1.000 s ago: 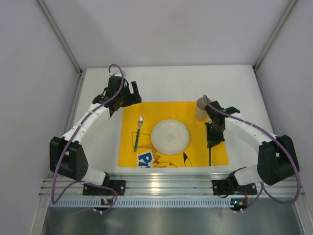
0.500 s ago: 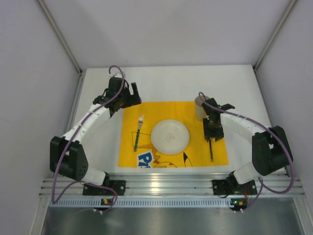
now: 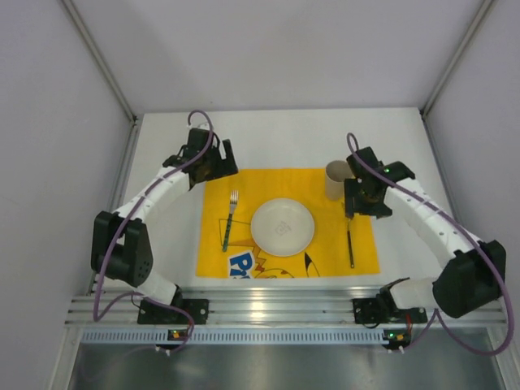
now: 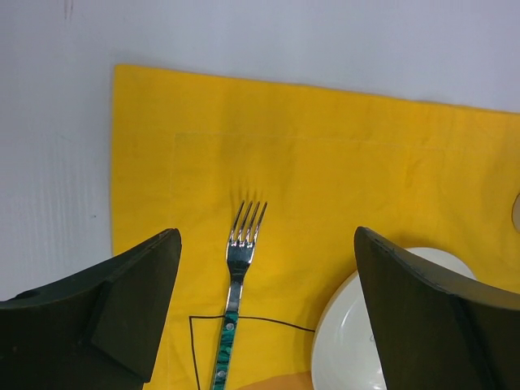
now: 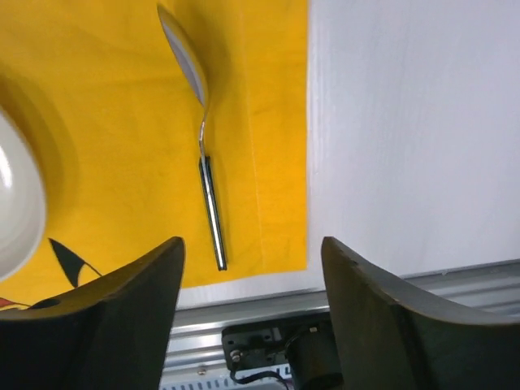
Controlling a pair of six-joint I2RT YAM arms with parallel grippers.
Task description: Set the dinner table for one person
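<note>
Roughly near-far, spoon [image 3: 351, 248] atop cloth [image 3: 268, 183] on dinner table [image 3: 276, 138], handle nearest

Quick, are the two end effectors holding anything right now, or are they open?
Left end effector: open, holding nothing.
Right end effector: open, empty; the spoon lies free on the yellow cloth.

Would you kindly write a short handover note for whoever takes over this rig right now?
Left gripper: open, empty, over the far left corner of the yellow cloth.
Right gripper: open, empty, close by the cup and spoon.
On the dinner table, on the cloth: plate centred, fork to its left, spoon to its right, cup far right.
Done: setting looks complete.
Left: likely just retracting both arms.
</note>
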